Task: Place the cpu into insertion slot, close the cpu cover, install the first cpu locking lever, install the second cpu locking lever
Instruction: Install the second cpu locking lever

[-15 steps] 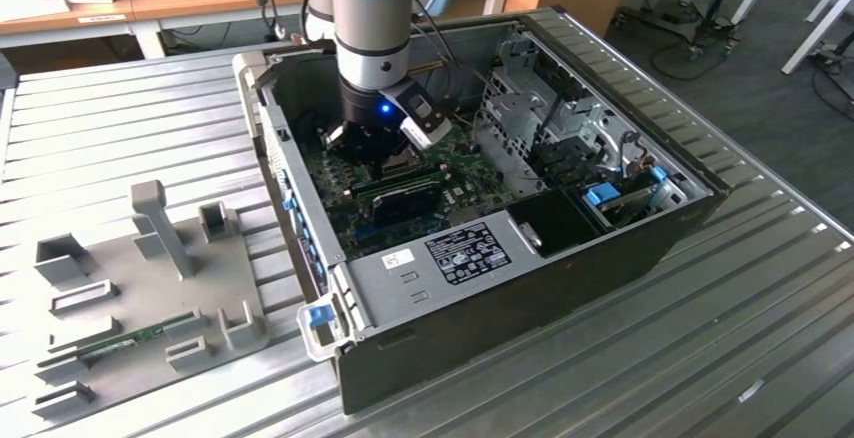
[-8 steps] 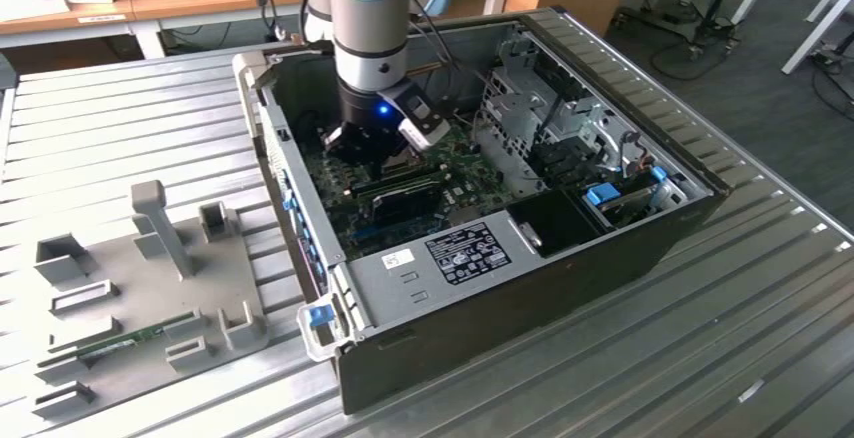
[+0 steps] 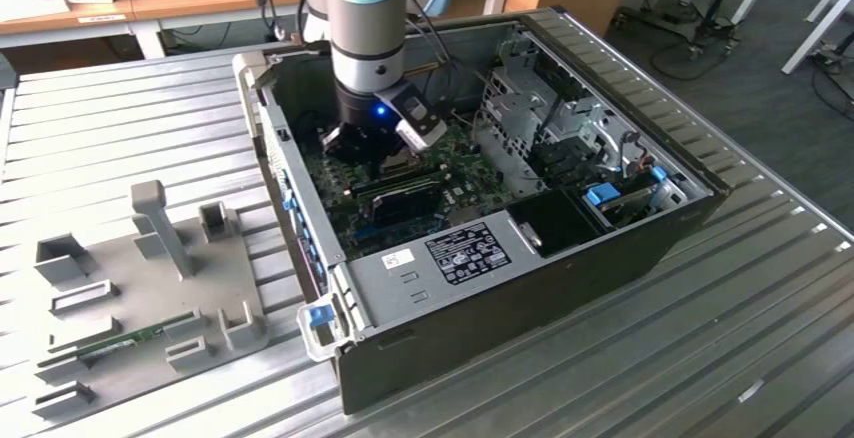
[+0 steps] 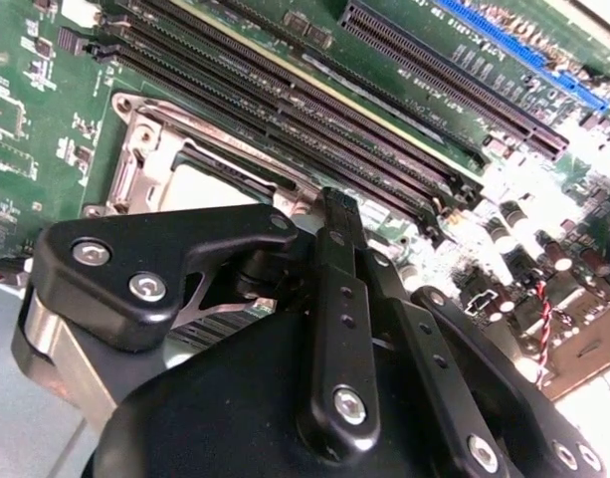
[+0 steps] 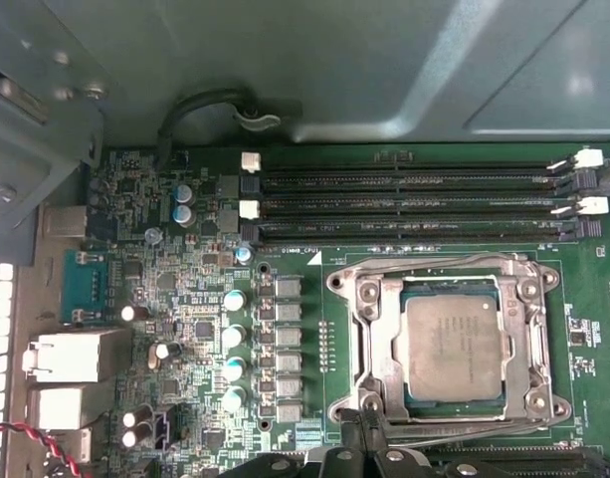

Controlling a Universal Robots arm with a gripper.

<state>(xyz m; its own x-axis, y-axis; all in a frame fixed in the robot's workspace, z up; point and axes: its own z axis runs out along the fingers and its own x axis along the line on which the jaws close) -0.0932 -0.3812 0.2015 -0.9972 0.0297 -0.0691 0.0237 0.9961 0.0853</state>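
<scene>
Fingers (image 5: 369, 438) at the cpu cover (image 5: 446, 344), shut on nothing; cpu (image 5: 454, 349) seated, memory slots (image 5: 404, 204) beyond.

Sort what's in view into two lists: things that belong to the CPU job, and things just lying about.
Job:
cpu, seated in its socket
cpu cover, lying down around it
gripper, at the socket's edge

Lying about:
memory slots
grey fixture plate beside the computer case

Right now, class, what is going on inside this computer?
A robot arm reaches down into an open computer case, its pincer right at the edge of the processor socket. The cpu already sits in the socket, and the cpu cover lies closed around it.
</scene>
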